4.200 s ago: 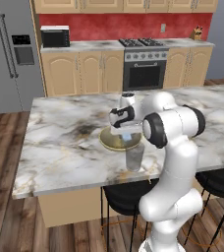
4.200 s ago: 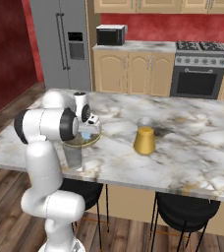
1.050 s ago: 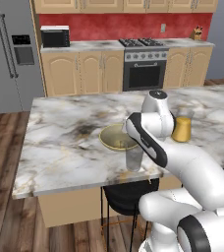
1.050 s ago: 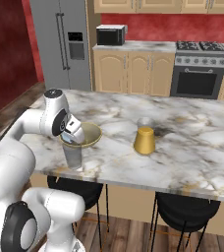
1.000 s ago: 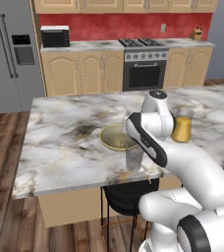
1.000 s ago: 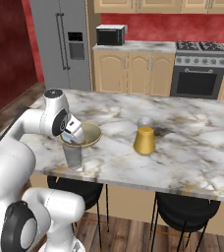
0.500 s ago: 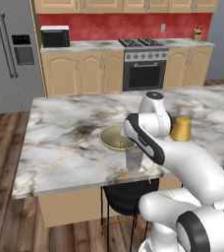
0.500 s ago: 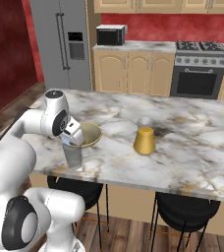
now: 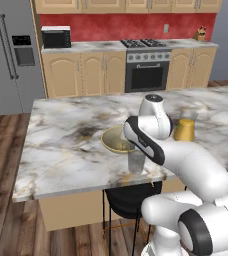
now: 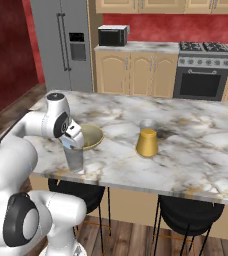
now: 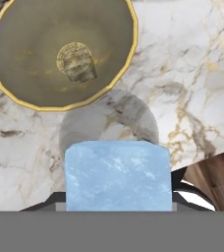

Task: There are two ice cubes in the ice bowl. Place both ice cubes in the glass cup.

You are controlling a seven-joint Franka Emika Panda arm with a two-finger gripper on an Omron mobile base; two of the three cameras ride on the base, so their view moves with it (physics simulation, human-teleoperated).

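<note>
A: So, what do the jaws have?

B: They are clenched on an ice cube (image 11: 117,174), a pale-blue block that sits between the two dark tips at the bottom of the hand view. The gap between them is as wide as the cube, no more.

A: And where is the gripper (image 10: 72,141)?

B: Right above the glass (image 10: 74,159), which stands on the marble worktop (image 10: 196,150) near its front edge. In the hand view the round mouth of the glass (image 11: 109,125) lies directly beyond the cube, partly covered by it.

A: The bowl?

B: The bowl (image 11: 62,51) stands just beside the glass, on the side away from the worktop's edge; their rims look close to touching, though I cannot tell if they do. Its grey-tan inside shows a darker patch at the middle and no cube that I can make out. From the left base view the bowl (image 9: 114,140) sits behind the glass (image 9: 136,161), with the arm's forearm across them.

A: Anything else on the worktop?

B: A gold-yellow cup (image 10: 147,139), well apart to the right of the bowl.
</note>
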